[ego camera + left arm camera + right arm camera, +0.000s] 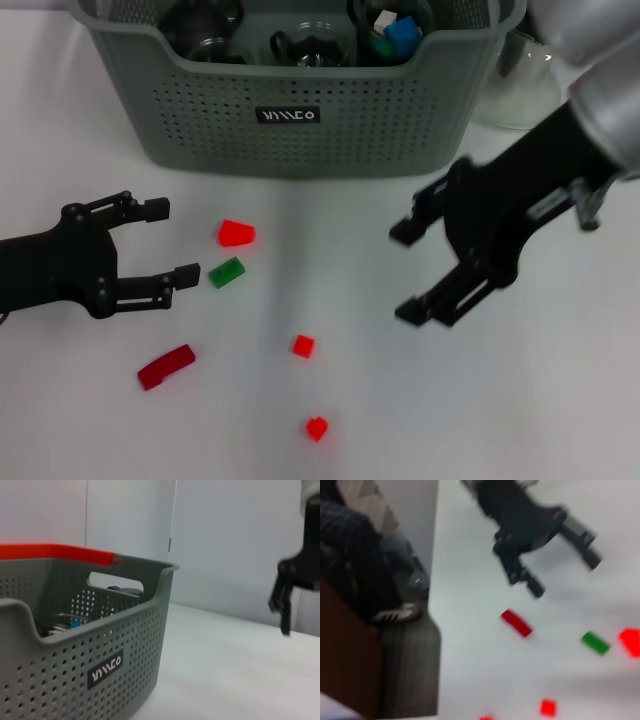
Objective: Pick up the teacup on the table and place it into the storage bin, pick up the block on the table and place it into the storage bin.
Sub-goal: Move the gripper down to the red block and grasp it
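We judge the teacup step done, since glassware already sits in the storage bin point(290, 110) beyond both grippers, while the green block point(227, 272) just off our released, empty left gripper point(165, 243) waits, the right gripper point(412, 272) hovering released too.

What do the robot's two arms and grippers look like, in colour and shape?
Both grippers are matte black, each with two slim, angular fingers on linkage bars. The left gripper sits on a black wrist. The right gripper joins a black forearm that becomes a rounded light-grey shell higher up. No markings show.
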Available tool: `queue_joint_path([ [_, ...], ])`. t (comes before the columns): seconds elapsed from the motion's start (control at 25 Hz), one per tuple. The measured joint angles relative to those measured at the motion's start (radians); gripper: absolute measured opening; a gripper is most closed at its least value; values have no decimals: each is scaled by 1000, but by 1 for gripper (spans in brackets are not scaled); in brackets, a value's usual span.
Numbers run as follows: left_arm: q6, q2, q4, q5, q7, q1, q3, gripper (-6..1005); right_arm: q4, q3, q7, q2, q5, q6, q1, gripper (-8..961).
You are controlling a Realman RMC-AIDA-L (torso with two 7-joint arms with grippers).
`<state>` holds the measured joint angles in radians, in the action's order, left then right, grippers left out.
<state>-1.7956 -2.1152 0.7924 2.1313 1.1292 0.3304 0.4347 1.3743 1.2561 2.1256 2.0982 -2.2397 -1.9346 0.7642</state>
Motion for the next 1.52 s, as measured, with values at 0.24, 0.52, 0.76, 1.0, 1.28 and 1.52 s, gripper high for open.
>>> queue_joint_path([
  [0.24,-27,-4,102,81,82,-2,1,888,-203,64,-60,0,-5,87,62,873],
  [0.52,-73,-12,176,93,111,-15,-11,888,-293,222,-62,1,-7,217,107,870],
  [0.76,-68,-15,164,98,96,-12,-1,888,-318,424,-60,11,17,299,131,867],
  [1.0,-62,-17,156,99,90,-16,-7,887,-309,527,-64,10,65,320,139,865],
  [1.28,-50,-20,135,98,89,-9,-7,887,-306,687,-88,13,89,423,141,863],
  [1.52,-44,-23,134,92,90,-7,-4,887,-275,793,-106,16,110,499,142,862],
])
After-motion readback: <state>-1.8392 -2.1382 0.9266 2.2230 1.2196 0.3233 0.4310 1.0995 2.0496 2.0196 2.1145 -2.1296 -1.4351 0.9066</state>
